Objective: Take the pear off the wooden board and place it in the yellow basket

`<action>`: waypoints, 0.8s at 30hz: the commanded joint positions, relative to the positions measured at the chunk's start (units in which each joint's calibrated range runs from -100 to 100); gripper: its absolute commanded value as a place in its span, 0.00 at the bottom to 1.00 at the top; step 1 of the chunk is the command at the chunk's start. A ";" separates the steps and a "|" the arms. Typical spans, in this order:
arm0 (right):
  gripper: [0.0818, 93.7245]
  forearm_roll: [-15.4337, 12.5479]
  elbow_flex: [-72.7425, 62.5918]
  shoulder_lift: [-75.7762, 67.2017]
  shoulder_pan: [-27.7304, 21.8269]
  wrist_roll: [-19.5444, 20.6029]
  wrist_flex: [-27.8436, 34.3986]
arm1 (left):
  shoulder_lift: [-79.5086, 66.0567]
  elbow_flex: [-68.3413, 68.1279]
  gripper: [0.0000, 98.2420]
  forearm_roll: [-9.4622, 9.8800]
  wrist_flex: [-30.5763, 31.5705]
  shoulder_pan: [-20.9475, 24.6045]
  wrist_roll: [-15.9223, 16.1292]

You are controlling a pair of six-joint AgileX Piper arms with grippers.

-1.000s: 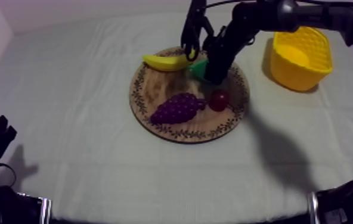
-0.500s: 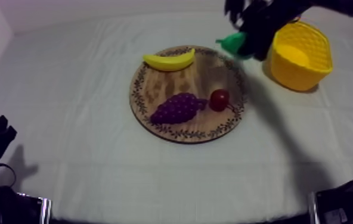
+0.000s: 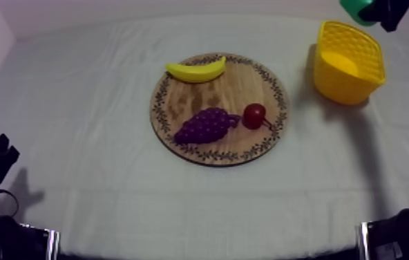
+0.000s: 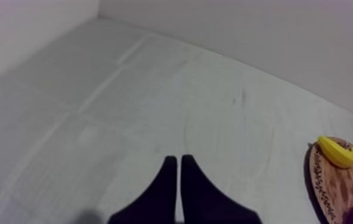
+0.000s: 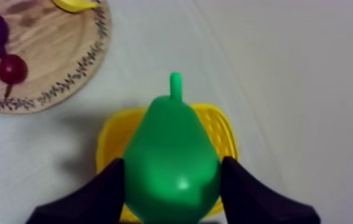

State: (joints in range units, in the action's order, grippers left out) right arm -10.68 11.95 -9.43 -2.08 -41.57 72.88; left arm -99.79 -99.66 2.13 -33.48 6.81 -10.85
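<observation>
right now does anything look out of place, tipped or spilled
Nothing stands out. The pear is clamped in the right claw above the yellow basket, which stands upright. The banana, grapes and small red fruit lie on the wooden board.

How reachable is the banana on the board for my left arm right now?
Probably yes. The left gripper rests shut at its own side, with bare cloth between it and the banana at the board's rim. The right gripper holds the pear over the yellow basket, clear of that path.
</observation>
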 commanded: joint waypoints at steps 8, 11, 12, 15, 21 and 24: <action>0.45 2.30 1.68 8.41 -4.77 1.93 -4.26 | -0.04 0.00 0.00 -0.01 0.01 0.03 -0.01; 0.45 2.86 2.64 11.57 -4.90 2.50 -5.98 | -0.04 0.00 0.00 -0.01 0.01 0.03 -0.01; 0.46 3.02 2.78 12.66 -4.92 2.66 -6.51 | -0.04 0.00 0.00 -0.01 0.01 0.03 -0.01; 0.46 3.35 2.72 16.14 -4.93 3.12 -8.08 | -0.04 0.00 0.00 -0.01 0.01 0.03 -0.01; 0.46 4.09 2.64 23.03 -4.72 3.89 -11.19 | -0.04 0.00 0.00 -0.01 0.01 0.03 -0.02; 0.46 4.61 2.95 25.94 -4.28 4.25 -12.68 | -0.04 0.00 0.00 -0.01 0.01 0.03 -0.02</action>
State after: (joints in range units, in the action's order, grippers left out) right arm -6.07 14.78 14.83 -6.51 -37.43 60.61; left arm -99.79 -99.66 2.13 -33.48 6.81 -10.85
